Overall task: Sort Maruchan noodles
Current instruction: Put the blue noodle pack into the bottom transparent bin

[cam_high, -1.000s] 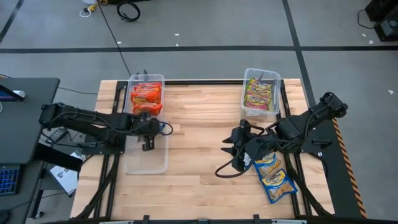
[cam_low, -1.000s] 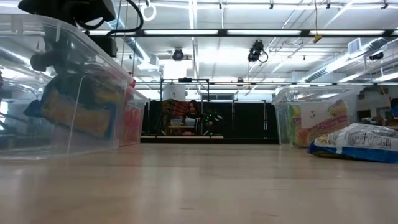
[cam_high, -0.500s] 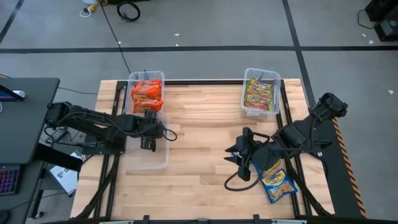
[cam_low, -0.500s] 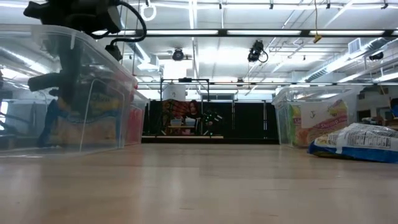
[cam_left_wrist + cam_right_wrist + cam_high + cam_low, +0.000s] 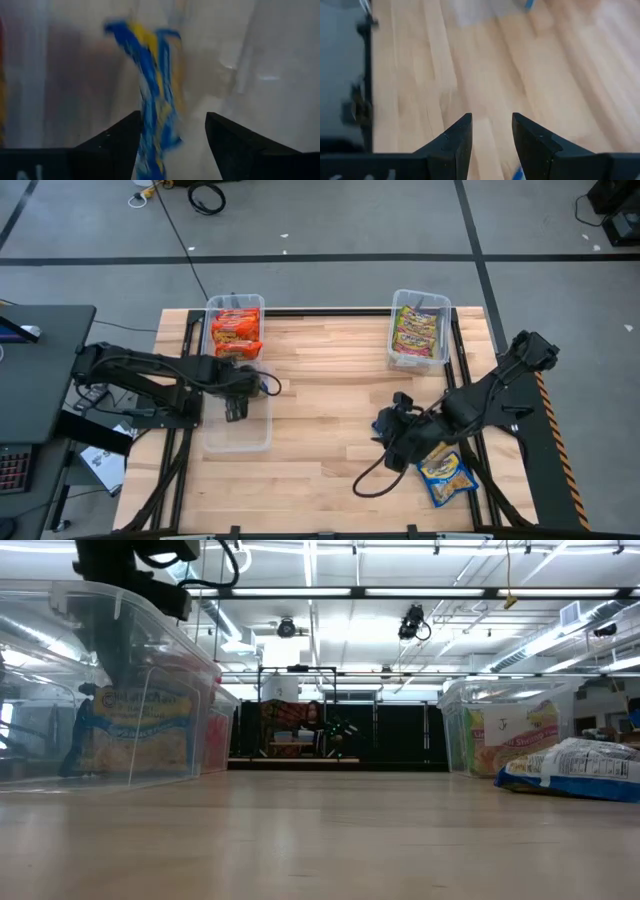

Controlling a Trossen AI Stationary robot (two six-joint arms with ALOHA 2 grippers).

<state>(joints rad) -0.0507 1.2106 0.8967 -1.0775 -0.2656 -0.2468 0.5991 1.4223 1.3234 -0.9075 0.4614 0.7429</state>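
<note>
- Opening over the near-left clear bin [image 5: 237,442], the left gripper [image 5: 172,142] has let go of a blue-and-yellow packet [image 5: 135,730], which now stands inside that bin, apart from the spread fingers [image 5: 230,142].
- That packet counts as sorted; the orange-red packets [image 5: 236,332] fill the far-left bin.
- The right gripper [image 5: 393,442], fingers half apart and empty, has swung nearer the loose packets [image 5: 443,470] at the near right of the worktop [image 5: 320,400], likely next.

Looks like a robotics lab: grey taped floor [image 5: 330,230], loose cables [image 5: 205,197], ceiling strip lights [image 5: 400,592], wooden surface [image 5: 320,380].
</note>
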